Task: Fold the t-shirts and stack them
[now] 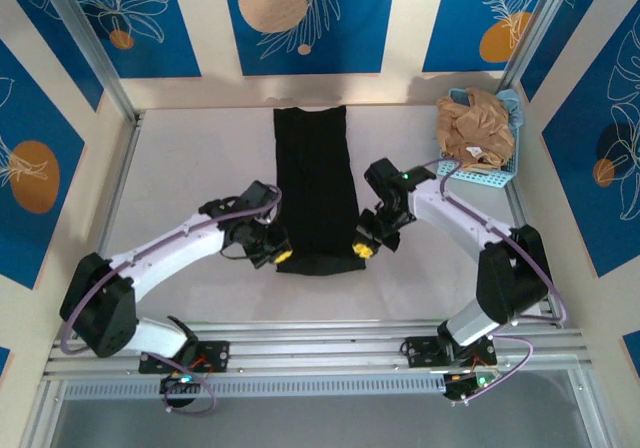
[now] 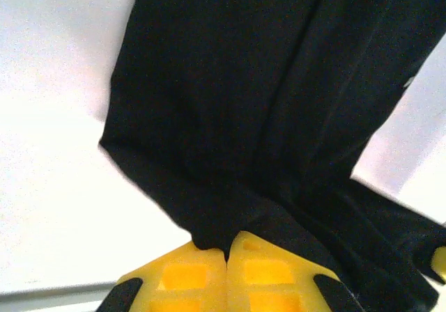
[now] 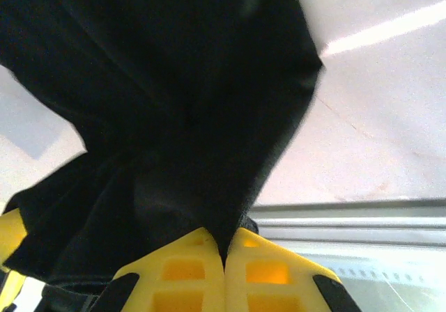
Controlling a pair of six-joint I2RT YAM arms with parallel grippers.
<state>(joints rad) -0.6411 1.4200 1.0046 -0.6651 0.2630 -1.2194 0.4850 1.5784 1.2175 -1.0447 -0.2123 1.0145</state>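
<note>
On the white surface (image 1: 190, 168) the black cloth t-shirt (image 1: 315, 183) lies folded into a long strip. The left end effector (image 1: 283, 256) and right end effector (image 1: 364, 251) each pinch 1 near corner. Limp, light cloth should drape, so corners suit. The crumpled tan-brown t-shirt (image 1: 475, 128) sits in the light blue plastic basket (image 1: 495, 174).

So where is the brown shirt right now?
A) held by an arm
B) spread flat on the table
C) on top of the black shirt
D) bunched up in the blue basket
D: the tan-brown t-shirt sits crumpled in the light blue basket at the far right corner, apart from the black t-shirt.
</note>
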